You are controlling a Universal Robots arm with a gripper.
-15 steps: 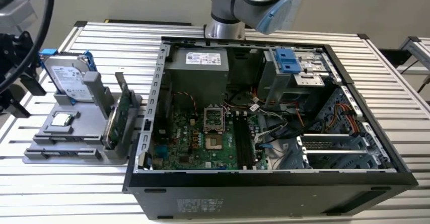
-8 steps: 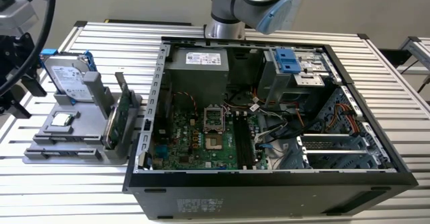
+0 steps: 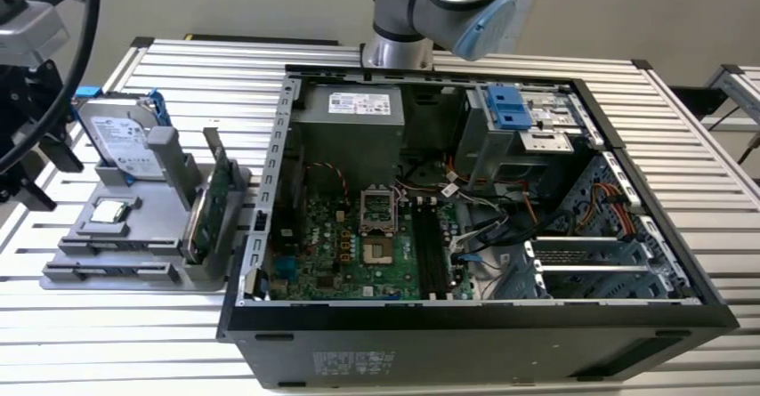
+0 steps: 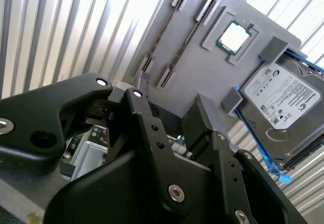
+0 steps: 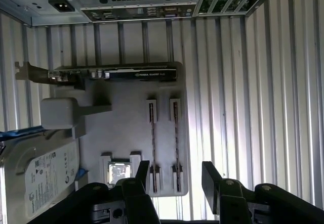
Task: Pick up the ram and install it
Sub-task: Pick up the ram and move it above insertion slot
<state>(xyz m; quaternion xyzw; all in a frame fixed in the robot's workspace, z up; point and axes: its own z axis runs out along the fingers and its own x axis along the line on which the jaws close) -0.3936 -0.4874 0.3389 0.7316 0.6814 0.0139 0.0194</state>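
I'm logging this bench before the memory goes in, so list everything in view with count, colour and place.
table: one, pale slatted metal, under everything.
computer case: one, black, open; green motherboard inside.
holder: one, grey, beside the case at the exterior view's left.
ram sticks: two, dark, on edge side by side in the holder.
expansion card: one, dark, on edge along the holder's side nearest the case.
hard drive: one, silver with blue rails, propped in the holder.
processor chip: one, silver, flat in a holder recess.
arm: one, silver and pale blue, beyond the case.
hand: one, black, open, empty, by the holder's ram end.
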